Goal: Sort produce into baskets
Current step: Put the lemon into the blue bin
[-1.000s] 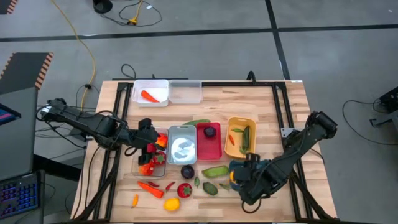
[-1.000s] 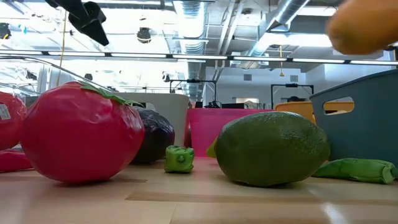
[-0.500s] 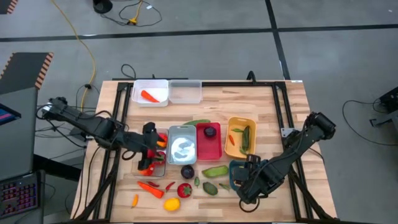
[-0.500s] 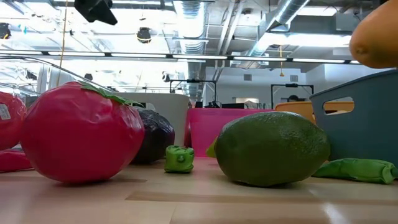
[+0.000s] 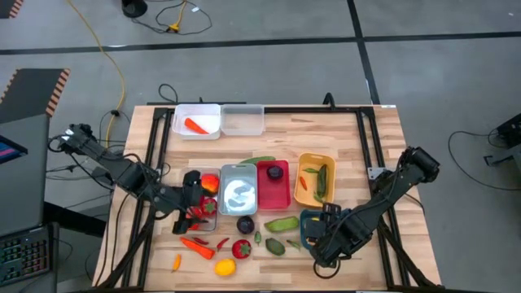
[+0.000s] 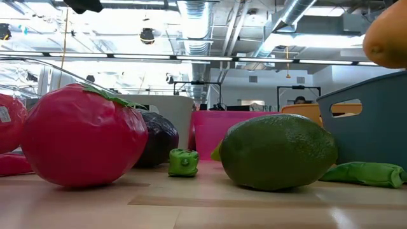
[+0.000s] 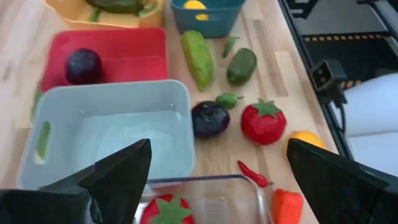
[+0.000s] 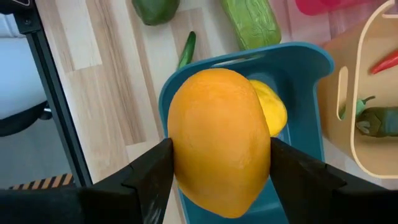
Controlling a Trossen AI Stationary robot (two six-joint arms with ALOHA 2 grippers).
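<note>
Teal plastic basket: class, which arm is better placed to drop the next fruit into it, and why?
The right arm. Its hand already grips a large orange fruit directly above the teal plastic basket, which holds a yellow lemon. The left hand is open and empty, over the clear bin.

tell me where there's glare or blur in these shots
Low view: bright ceiling lights wash out the room behind; the big orange fruit at the corner is soft. High view: glare whitens the floor of the silver-grey plastic bin.
</note>
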